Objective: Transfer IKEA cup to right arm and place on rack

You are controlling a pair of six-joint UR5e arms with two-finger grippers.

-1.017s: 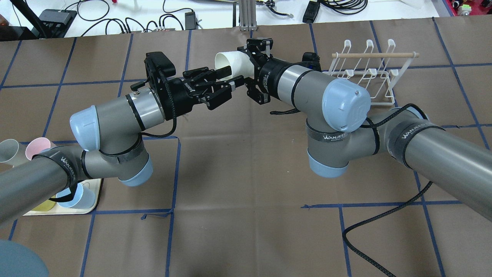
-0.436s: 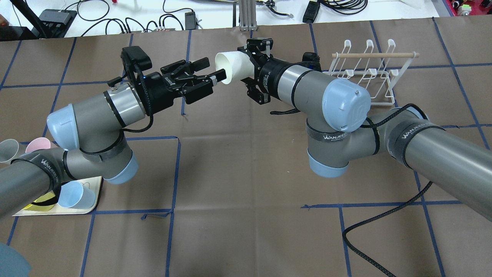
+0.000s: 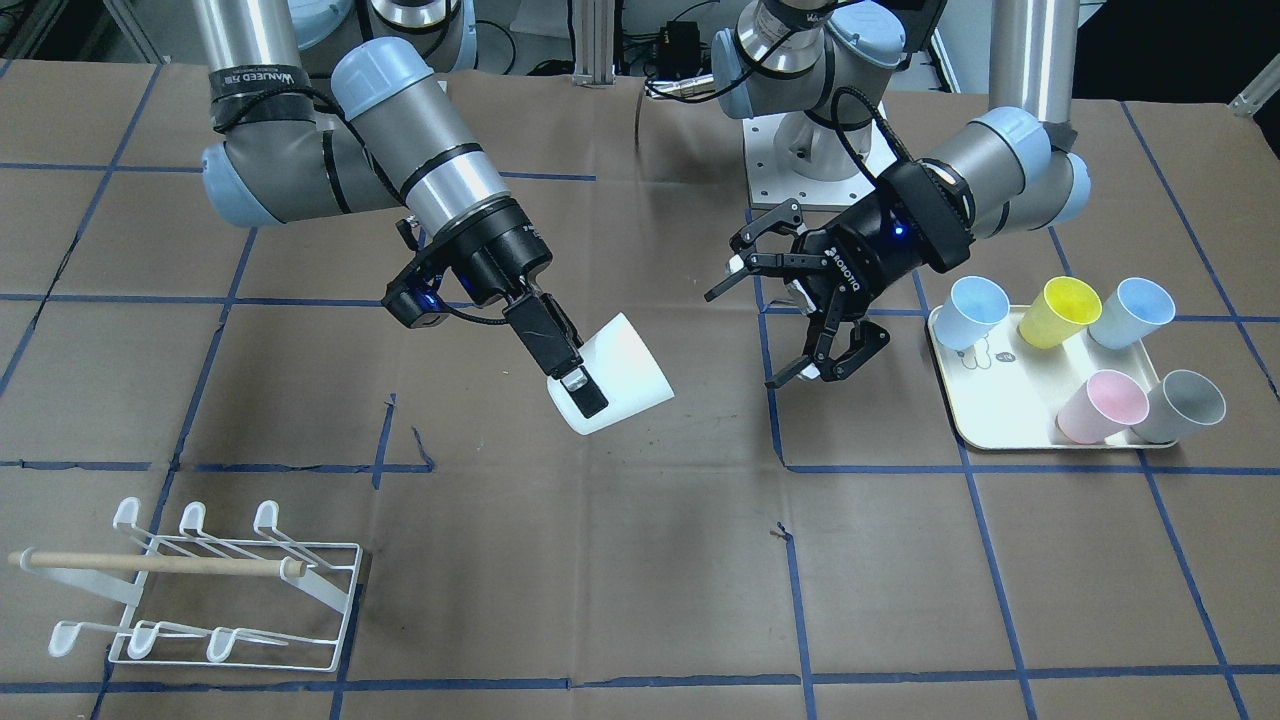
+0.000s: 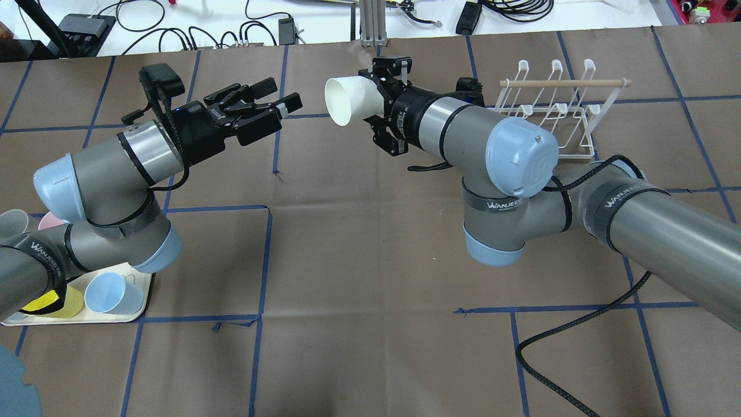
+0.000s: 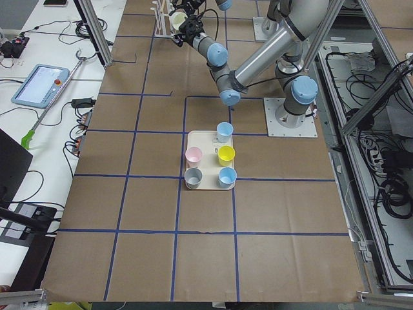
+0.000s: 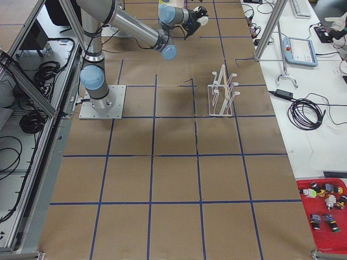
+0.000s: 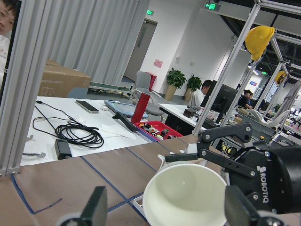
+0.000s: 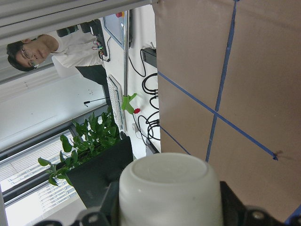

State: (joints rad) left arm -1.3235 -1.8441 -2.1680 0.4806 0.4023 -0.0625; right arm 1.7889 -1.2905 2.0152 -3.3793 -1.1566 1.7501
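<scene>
The right tool (image 3: 598, 388) is clamped on the white cup (image 3: 625, 365), one blocky finger pressed flat against the cup's wall. The cup hangs in the air above the middle of the desk (image 3: 600, 560), tipped on its side, with its base toward the right wrist and its open mouth turned to the left tool (image 4: 288, 92). That tool has its thin linkage fingers spread wide and empty, and it sits apart from the cup with a clear gap between them.

The white wire rack (image 3: 160, 563) stands on the desk beyond the right arm (image 4: 521, 150), well apart from the cup, with no cup on its prongs. Near the left arm, a cream tray (image 3: 1000, 400) holds five cups: two light blue, one yellow, one pink, one grey.
</scene>
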